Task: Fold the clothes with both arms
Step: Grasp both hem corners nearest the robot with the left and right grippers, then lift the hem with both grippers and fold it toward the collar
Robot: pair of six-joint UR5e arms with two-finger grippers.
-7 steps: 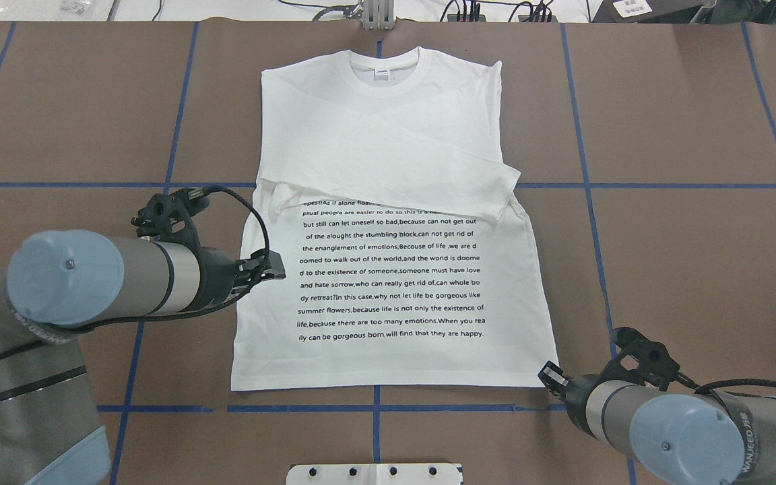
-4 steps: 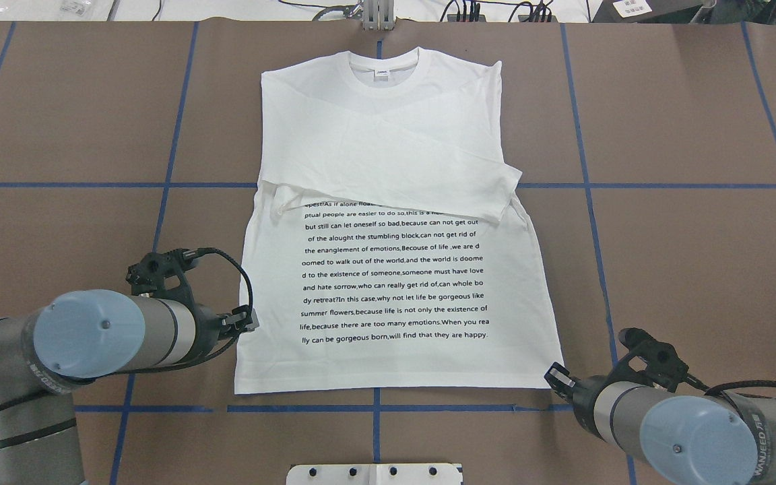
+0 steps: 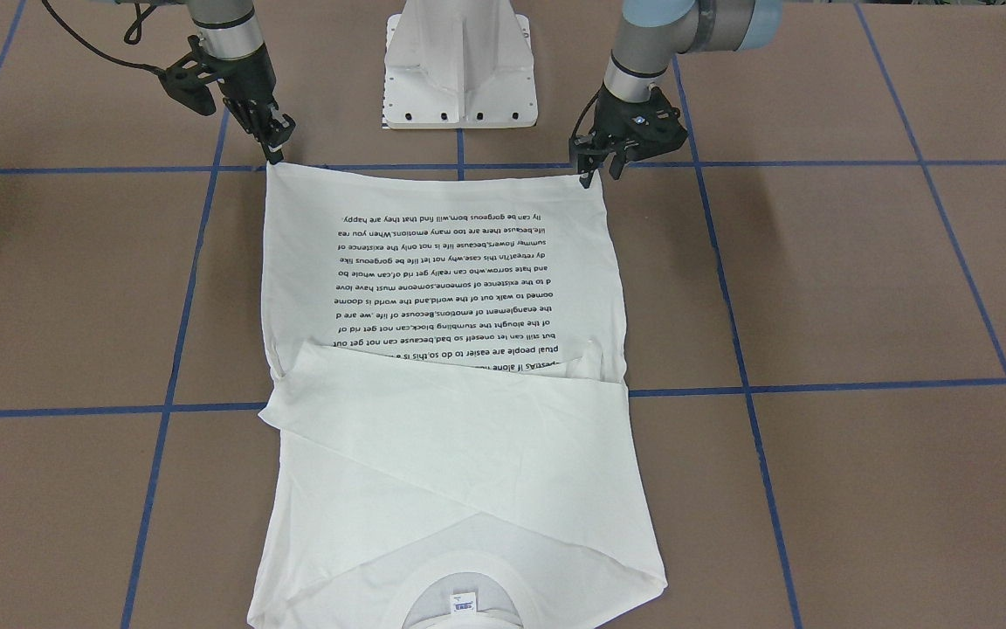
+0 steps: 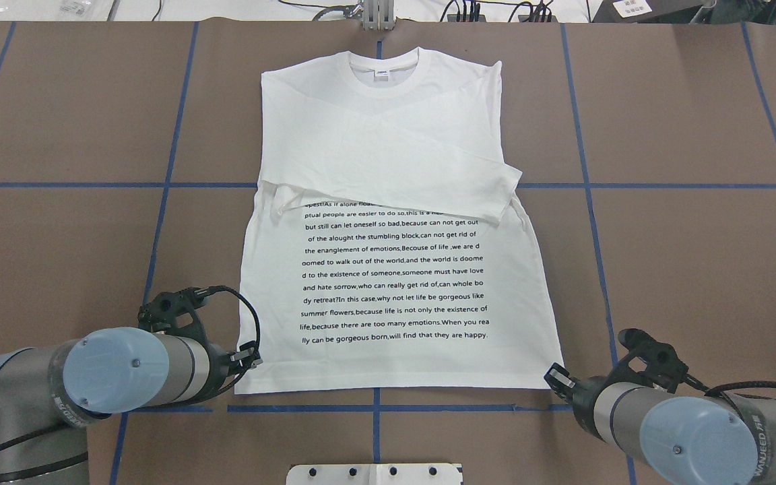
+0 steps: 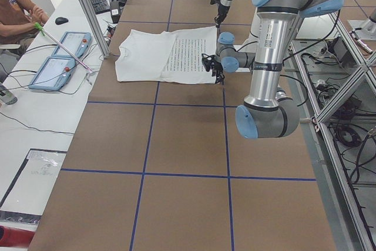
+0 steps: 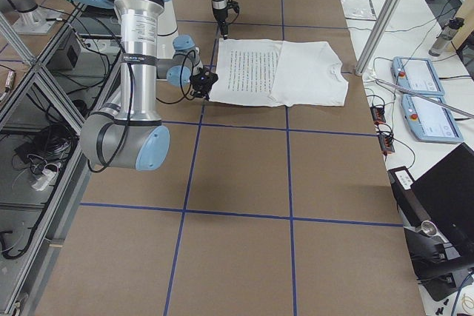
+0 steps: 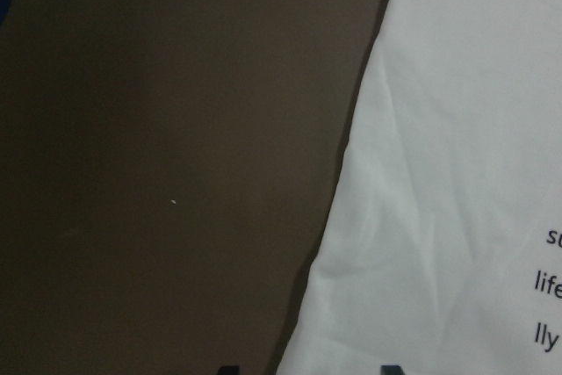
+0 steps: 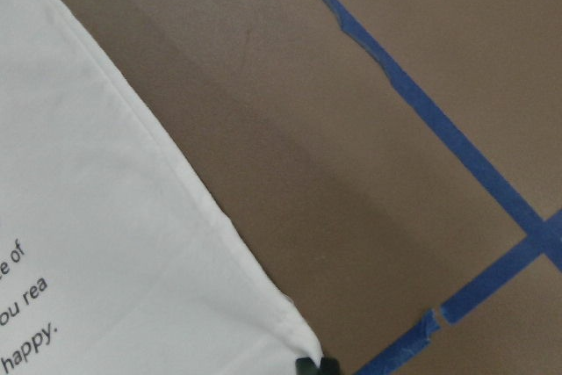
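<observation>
**Q:** Left side status?

**A:** My left end effector (image 4: 250,355): fingers apart, empty, over the near-left hem corner of the white T-shirt (image 4: 388,269). A second ago it was up at the shirt's mid-side.

**Q:** Right side?

**A:** My right end effector (image 4: 556,375) hasn't moved from the near-right corner. It is pinching the corner. The shirt lies flat on the table (image 4: 684,256). I judge both corners staged for folding the hem up.

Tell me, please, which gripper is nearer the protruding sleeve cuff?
Right. The right gripper is at the shirt's hem corner on the cuff's side; the left gripper is at the opposite hem corner.
</observation>
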